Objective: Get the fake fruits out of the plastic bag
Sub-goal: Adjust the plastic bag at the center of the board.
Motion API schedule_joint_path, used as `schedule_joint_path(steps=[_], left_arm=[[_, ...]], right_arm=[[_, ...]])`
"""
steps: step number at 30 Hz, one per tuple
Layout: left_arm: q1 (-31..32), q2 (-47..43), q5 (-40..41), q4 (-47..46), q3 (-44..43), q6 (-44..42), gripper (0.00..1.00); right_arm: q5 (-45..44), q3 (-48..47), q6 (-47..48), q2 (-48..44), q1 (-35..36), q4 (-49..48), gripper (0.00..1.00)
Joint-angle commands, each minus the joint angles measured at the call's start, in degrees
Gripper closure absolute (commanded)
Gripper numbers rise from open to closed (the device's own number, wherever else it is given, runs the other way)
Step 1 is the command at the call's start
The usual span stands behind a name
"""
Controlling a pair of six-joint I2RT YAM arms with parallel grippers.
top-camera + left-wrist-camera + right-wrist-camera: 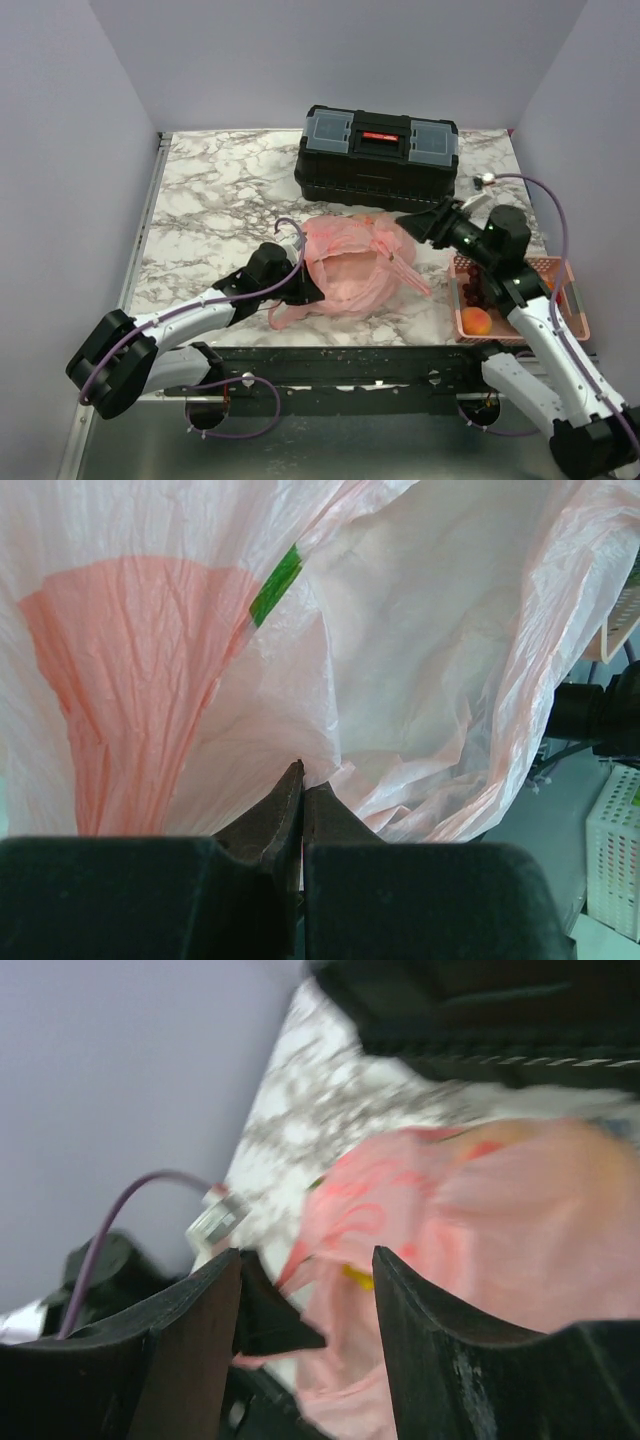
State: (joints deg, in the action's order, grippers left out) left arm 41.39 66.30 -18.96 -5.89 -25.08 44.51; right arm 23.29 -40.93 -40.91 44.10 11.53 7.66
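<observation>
Left wrist: you're pinching the bag (420, 660) with the left gripper (303, 782), right gripper (308, 1260) hanging spread nearby; film's looking thin, limp, slippery, so be gripping bunched folds.

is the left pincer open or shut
Shut on the plastic bag: the tips of the left pincer meet, with pink film pinched between them.

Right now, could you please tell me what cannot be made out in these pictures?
1. Fruits inside the plastic bag: top view, hidden by its crinkled film.
2. What lies beyond the right pincer: right wrist view, motion blur.
3. Basket contents: top view, partly covered by the right arm.
</observation>
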Motion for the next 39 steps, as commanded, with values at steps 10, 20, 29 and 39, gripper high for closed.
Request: schedule_joint_path(steps=[10,20,29,39], left_arm=[[0.2,-2.8,-1.0,1.6,-3.5,1.2,1.00],[0.4,-0.8,-3.8,-0.6,-3.4,2.0,1.00],[1.7,7.0,-9.7,-11.4,-0.4,6.8,1.00],[2.7,9.4,-10.2,-11.8,-2.1,5.6,1.00]], right_arm=[[-16.0,0.5,9.2,18.0,36.7,-18.0,0.45],[-47.3,7.3,9.4,23.2,42.3,-14.4,0.48],[-66.0,21.0,-30.9,14.9,42.3,4.5,0.51],[-58.1,22.8,-8.8,6.4,42.3,-8.4,0.52]])
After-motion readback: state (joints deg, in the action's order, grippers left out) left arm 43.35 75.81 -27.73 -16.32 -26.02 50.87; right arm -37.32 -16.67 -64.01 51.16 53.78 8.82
